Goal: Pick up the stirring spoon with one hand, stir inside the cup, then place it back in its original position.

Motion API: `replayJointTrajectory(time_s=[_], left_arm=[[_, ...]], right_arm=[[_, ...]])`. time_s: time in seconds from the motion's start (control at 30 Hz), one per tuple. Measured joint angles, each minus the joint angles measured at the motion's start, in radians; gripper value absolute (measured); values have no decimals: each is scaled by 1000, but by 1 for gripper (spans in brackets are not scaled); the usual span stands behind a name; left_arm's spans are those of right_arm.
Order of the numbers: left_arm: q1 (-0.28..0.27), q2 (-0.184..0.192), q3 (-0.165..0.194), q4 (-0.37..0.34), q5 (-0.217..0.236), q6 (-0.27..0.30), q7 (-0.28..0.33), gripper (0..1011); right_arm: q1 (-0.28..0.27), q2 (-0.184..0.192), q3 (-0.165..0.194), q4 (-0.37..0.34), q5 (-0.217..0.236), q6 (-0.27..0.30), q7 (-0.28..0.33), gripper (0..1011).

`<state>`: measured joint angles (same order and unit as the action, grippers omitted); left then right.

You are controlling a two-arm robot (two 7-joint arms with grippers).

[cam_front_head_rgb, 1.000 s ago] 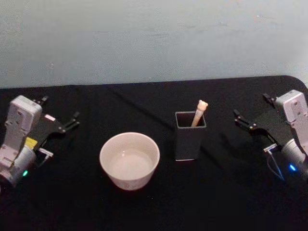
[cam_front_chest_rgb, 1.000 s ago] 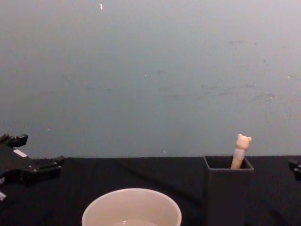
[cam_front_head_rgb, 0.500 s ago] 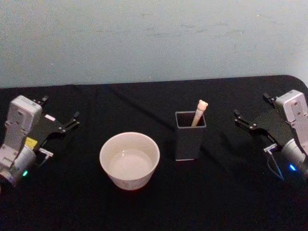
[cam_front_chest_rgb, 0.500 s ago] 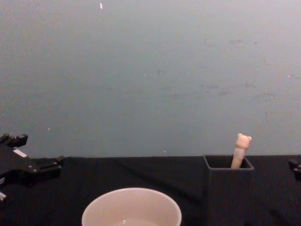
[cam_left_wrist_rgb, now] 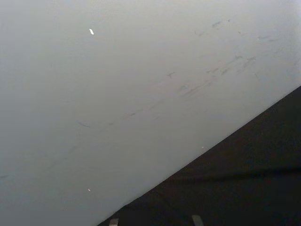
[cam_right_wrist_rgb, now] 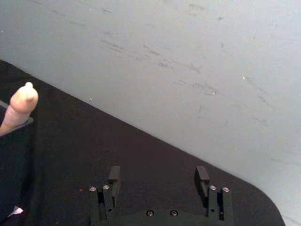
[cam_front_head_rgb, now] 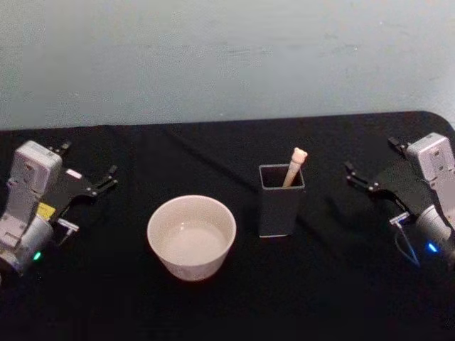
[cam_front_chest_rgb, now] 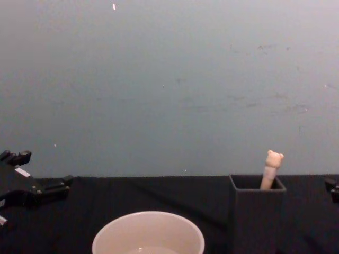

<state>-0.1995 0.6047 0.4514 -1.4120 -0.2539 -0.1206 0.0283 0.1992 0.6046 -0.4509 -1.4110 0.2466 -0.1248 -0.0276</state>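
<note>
- Watching the stirring spoon [cam_front_head_rgb: 293,165]: upright in the dark grey holder [cam_front_head_rgb: 277,213], cream cup [cam_front_head_rgb: 186,268] beside it.
- Both claws released; right gripper [cam_front_head_rgb: 370,156] and left gripper [cam_front_head_rgb: 89,159] sit well apart from it.
- My worry — an off-centre pinch drags it sideways, tipping the holder.

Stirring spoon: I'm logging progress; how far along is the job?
Nothing looks done: the stirring spoon stands in the dark holder, apart from the cup. Nothing is in hand: left gripper and right gripper sit open at either side. Picking, stirring and returning likely remain.
</note>
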Motion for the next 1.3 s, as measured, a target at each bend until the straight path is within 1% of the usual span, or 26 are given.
replayJointTrajectory(time_s=[0.03,0.13,0.2,0.27,0.3,0.4,0.47,0.5,0.53,0.57,0.6,0.63,0.7,0.73,0.77,0.8,0.93,1.03,1.1,1.2,1.27,1.3], left_arm=[[0,0,0,0,0,0,0,1001],[0,0,0,0,0,0,0,1001],[0,0,0,0,0,0,0,1001],[0,0,0,0,0,0,0,1002],[0,0,0,0,0,0,0,1002],[0,0,0,0,0,0,0,1001],[0,0,0,0,0,0,0,1001],[0,0,0,0,0,0,0,1001],[0,0,0,0,0,0,0,1001],[0,0,0,0,0,0,0,1001],[0,0,0,0,0,0,0,1001],[0,0,0,0,0,0,0,1001],[0,0,0,0,0,0,0,1001],[0,0,0,0,0,0,0,1001],[0,0,0,0,0,0,0,1002],[0,0,0,0,0,0,0,1001],[0,0,0,0,0,0,0,1001],[0,0,0,0,0,0,0,1001],[0,0,0,0,0,0,0,1001],[0,0,0,0,0,0,0,1001],[0,0,0,0,0,0,0,1001],[0,0,0,0,0,0,0,1001]], right_arm=[[-1,0,1,1,-10,-9,2,1002],[-4,3,5,2,-18,-23,14,1002],[-10,9,15,-5,-16,-29,32,1002],[-19,18,24,-17,-2,-29,50,1002],[-31,29,36,-36,18,-26,72,1002],[-51,47,53,-65,54,-16,114,1002],[-80,74,74,-105,104,-6,173,1002],[-80,74,74,-105,104,-6,173,1002],[-88,82,79,-115,119,-4,189,1002],[-104,96,92,-136,152,0,227,1002],[-111,102,97,-145,169,2,246,1002],[-126,115,107,-165,202,4,285,1002],[-137,123,116,-180,234,8,322,1002],[-143,127,122,-191,258,13,349,1002],[-145,128,125,-196,270,17,363,1002],[-146,128,128,-202,291,25,390,1002],[-139,118,129,-205,324,46,433,1002],[-118,94,121,-197,346,75,469,1002],[-110,83,118,-192,348,84,476,1002],[-84,52,109,-180,346,107,478,1002],[-80,47,108,-178,344,111,478,1002],[-68,33,103,-172,339,123,474,1002]])
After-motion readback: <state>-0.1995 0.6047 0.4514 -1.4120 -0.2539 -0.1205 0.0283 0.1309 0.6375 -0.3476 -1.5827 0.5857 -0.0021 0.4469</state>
